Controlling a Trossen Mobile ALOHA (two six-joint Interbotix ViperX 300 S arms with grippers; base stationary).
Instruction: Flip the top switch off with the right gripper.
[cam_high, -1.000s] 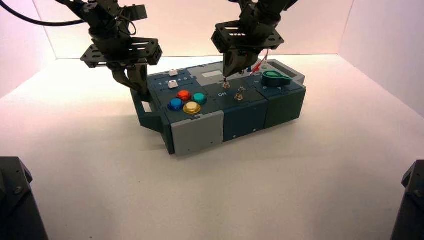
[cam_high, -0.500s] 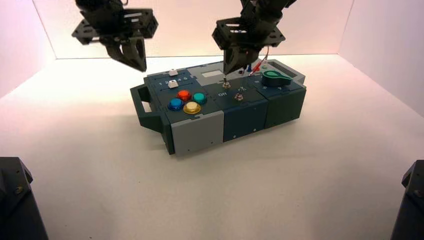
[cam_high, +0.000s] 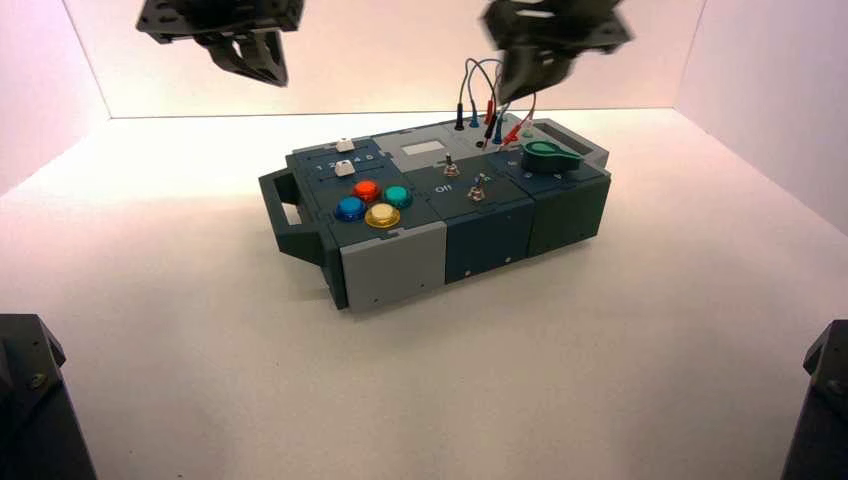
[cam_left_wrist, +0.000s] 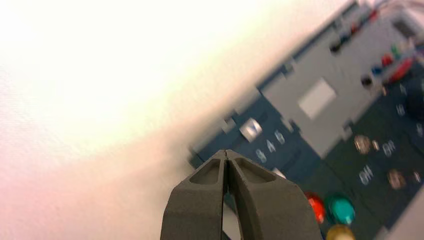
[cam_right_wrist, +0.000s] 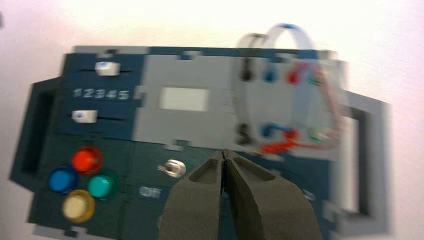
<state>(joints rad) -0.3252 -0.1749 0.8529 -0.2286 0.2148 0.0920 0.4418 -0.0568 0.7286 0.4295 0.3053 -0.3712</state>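
The right hand (cam_high: 527, 78), a black slotted-bracket unit ending in two short dark fingers, stood high above the rear of the dark blue and grey control box (cam_high: 395, 262), clear of every control; its own wrist view showed the two fingers (cam_right_wrist: 200, 200) pressed together with no gap and nothing between them, a closed tip suited to nudging a thin lever rather than gripping it. The top switch (cam_high: 451, 168), a tiny grey-silver metal toggle over a round nut, sat on the dark centre panel, just behind the twin toggle with the brass-tinted base (cam_high: 479, 193) and beside the white "Off" lettering (cam_high: 444, 188). In the right wrist view the switch (cam_right_wrist: 171, 168) lay to the left of the fingertips, untouched; its lever position could not be read. The left hand (cam_high: 262, 62), likewise closed on nothing, hung high above the worktop (cam_high: 200, 380) behind the box's handle end, clear of the working path. With both hands raised off the box, the flip was judged complete.
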